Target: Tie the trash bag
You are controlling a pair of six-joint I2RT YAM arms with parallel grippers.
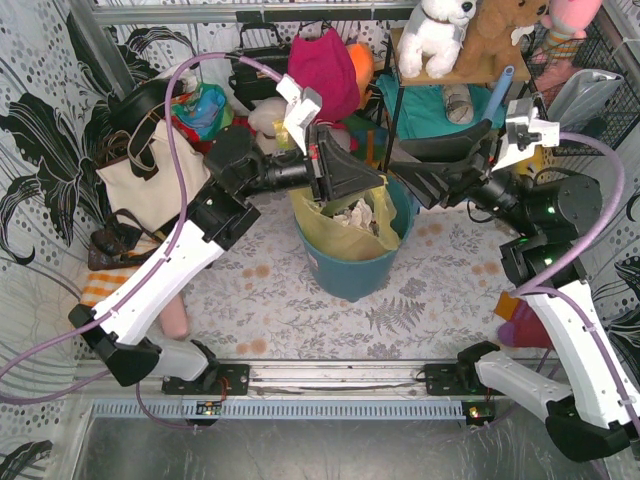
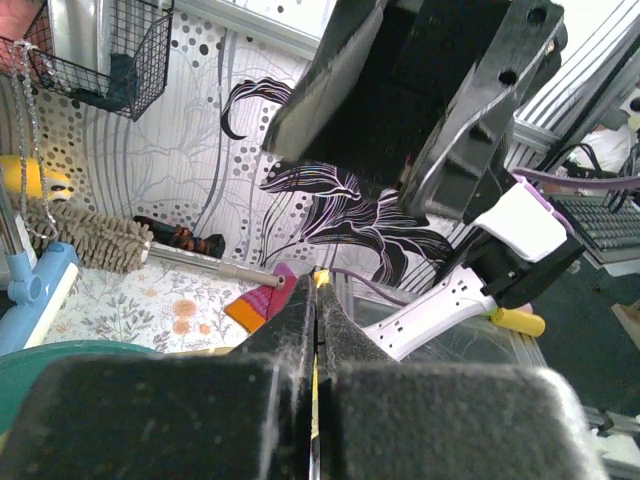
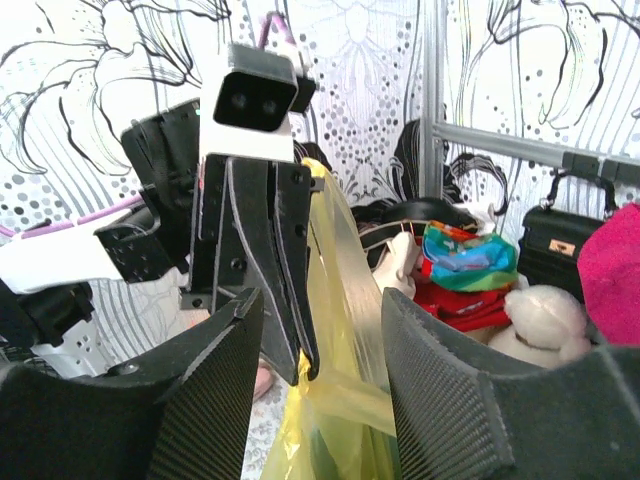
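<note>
The trash bag is thin yellow plastic with crumpled white paper inside, and it sits in a teal bin. My left gripper is above the bin, shut on a pulled-up strip of the bag's rim. In the left wrist view a yellow sliver of the trash bag shows between the closed left gripper. My right gripper is open and straddles the stretched trash bag without touching it. The left gripper pinches the plastic just in front of it. From above, the right gripper meets the left one tip to tip.
A cream tote bag leans at the left. A black handbag, soft toys on a shelf and a magenta hat crowd the back. A pink-orange object lies at the right, near the right arm.
</note>
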